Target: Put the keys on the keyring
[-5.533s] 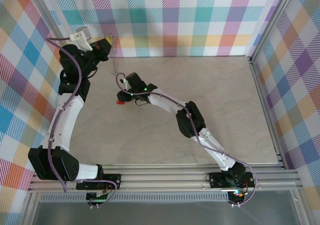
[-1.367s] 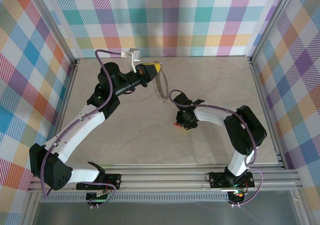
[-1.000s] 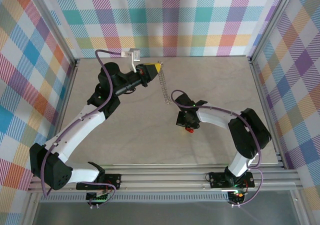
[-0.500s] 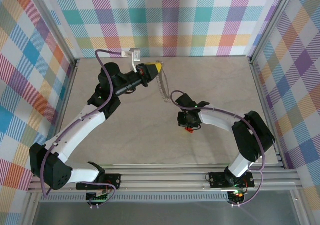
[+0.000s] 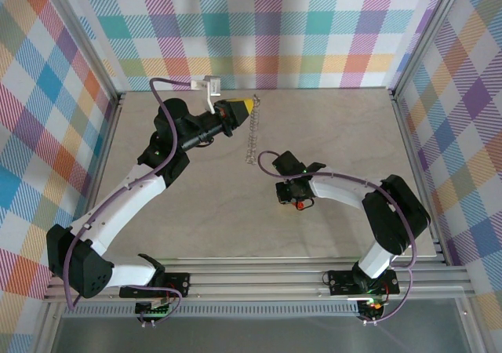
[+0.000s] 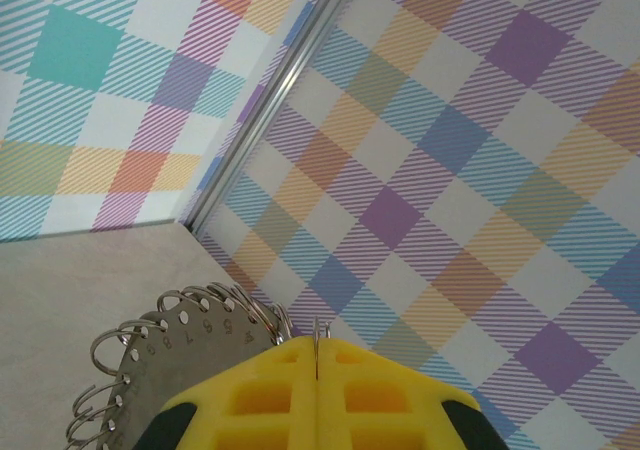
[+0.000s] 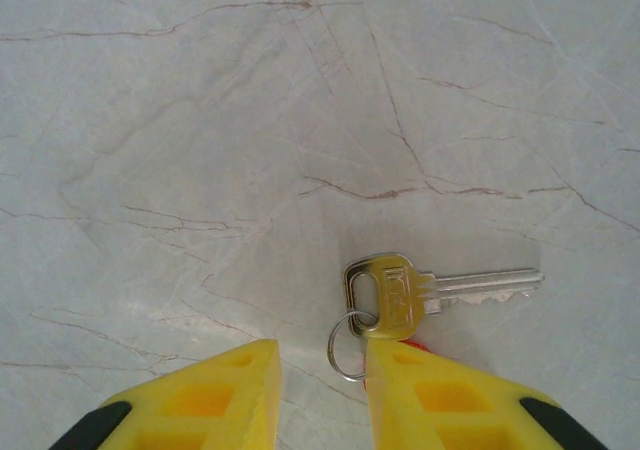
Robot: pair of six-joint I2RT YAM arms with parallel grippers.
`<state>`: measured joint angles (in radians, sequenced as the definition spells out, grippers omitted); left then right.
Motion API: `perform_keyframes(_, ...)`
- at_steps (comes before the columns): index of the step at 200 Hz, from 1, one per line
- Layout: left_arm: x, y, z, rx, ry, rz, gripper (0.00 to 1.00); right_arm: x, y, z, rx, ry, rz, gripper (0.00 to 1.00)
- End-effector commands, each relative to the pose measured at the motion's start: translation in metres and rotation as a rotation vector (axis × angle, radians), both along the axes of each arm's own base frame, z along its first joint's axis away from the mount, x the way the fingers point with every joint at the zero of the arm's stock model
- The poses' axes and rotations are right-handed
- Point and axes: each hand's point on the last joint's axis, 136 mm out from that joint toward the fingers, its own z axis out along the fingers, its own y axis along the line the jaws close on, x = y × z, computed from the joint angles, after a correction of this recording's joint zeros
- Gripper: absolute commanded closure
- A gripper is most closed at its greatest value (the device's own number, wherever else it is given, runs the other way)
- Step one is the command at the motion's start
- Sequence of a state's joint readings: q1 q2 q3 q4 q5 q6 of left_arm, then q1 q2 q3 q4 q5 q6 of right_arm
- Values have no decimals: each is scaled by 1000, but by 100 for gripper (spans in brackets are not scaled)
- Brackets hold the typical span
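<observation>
Pinching the keyring (image 5: 252, 140), the left gripper (image 6: 316, 348) was clenched; the right gripper (image 7: 322, 358) stood parted, key (image 7: 398, 296) loose at its one o'clock.

You have the left gripper (image 5: 245, 103) over the far side of the table (image 5: 196, 220), the keyring (image 5: 252, 140) strung from its yellow tip toward the right gripper (image 5: 295, 201), which sits mid-table over the key (image 5: 299, 206).

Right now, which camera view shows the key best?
The right wrist view: the key lies flat on the table, close and sharp, at the fingertips of the right tool. The top external view gives a small red spot beneath that tool.
</observation>
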<state>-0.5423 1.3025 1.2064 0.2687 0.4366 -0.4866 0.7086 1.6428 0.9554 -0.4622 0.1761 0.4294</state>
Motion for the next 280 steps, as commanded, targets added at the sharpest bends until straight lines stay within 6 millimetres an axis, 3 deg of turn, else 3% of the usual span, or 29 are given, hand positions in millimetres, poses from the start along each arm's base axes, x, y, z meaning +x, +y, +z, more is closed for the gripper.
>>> perform_keyframes(1,-7,-5,18,-43,-52,-30,100,-1,-1,-8,-42,0,47,71)
perform_keyframes(147,-9,-6,19,-45,-54,-33,100,6,-11,-22,-125,-3,10,83)
perform_keyframes(280,-12,-8,20,-46,-57,-42,100,10,-12,0,-95,-47,-33,79)
